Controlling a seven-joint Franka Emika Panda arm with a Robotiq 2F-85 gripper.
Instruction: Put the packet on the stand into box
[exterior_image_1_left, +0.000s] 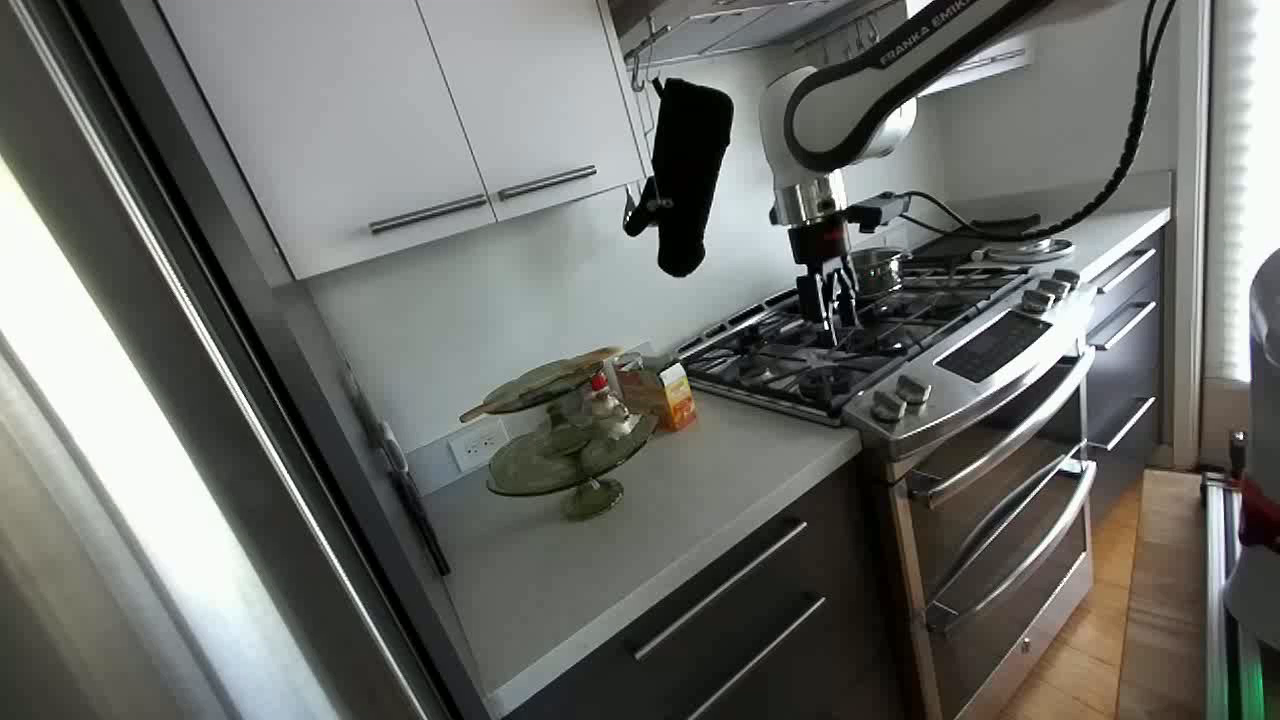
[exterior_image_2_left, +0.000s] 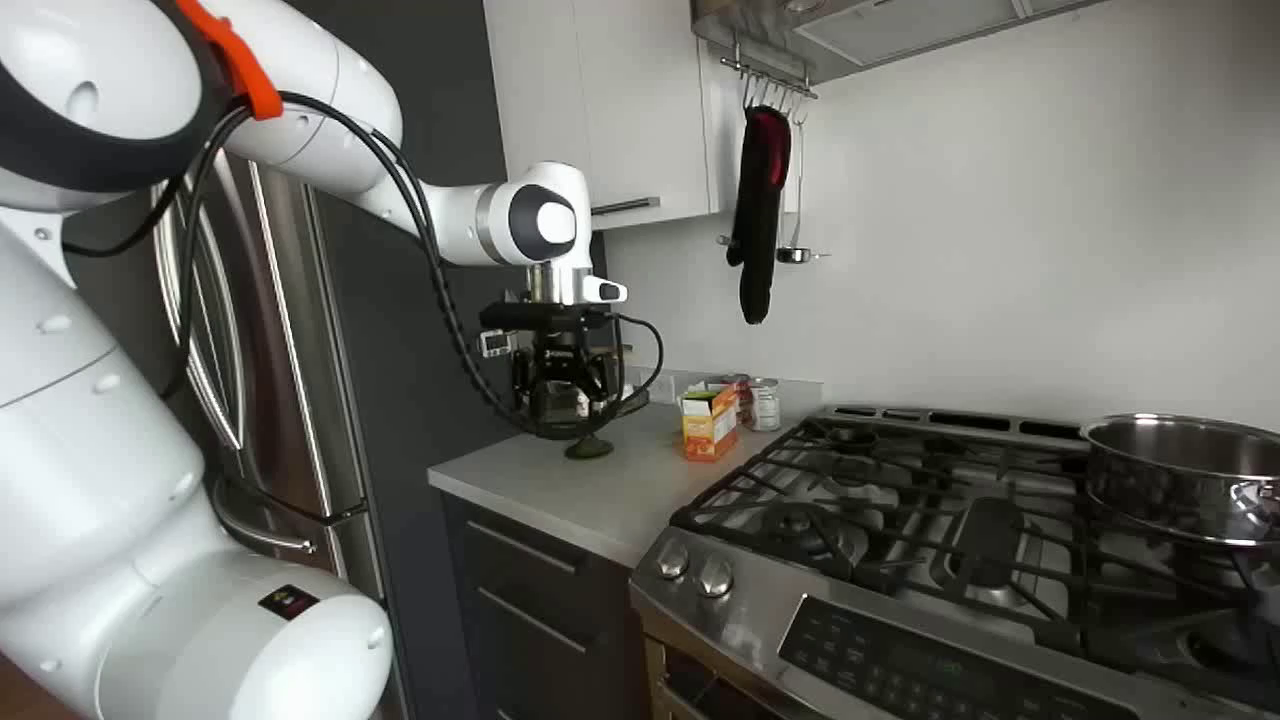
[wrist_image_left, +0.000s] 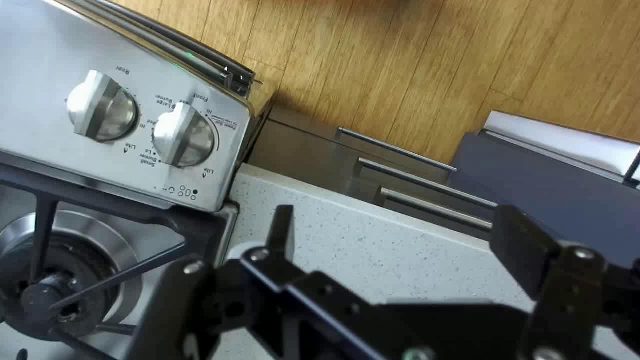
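Observation:
The olive-green two-tier stand (exterior_image_1_left: 535, 470) stands on the counter in an exterior view. My gripper hides most of it in an exterior view, where its round foot (exterior_image_2_left: 589, 447) shows. A pale, shiny small thing (exterior_image_1_left: 620, 425) on its lower plate may be the packet, beside a red-capped item (exterior_image_1_left: 600, 395); it is too small to be sure. The orange box (exterior_image_1_left: 678, 400), top flaps open, stands beside the stand; it also shows in an exterior view (exterior_image_2_left: 708, 430). My gripper (wrist_image_left: 400, 237) is open and empty, pointing down above the counter's stove end, apart from stand and box.
Cans (exterior_image_2_left: 764, 405) stand behind the box. The gas stove (exterior_image_1_left: 800, 370) adjoins the counter (exterior_image_1_left: 700, 480), with a steel pot (exterior_image_2_left: 1180, 470) on it. A black oven mitt (exterior_image_1_left: 690, 180) hangs from a rail. White cabinets (exterior_image_1_left: 400, 120) hang above, and the fridge borders the counter's far end.

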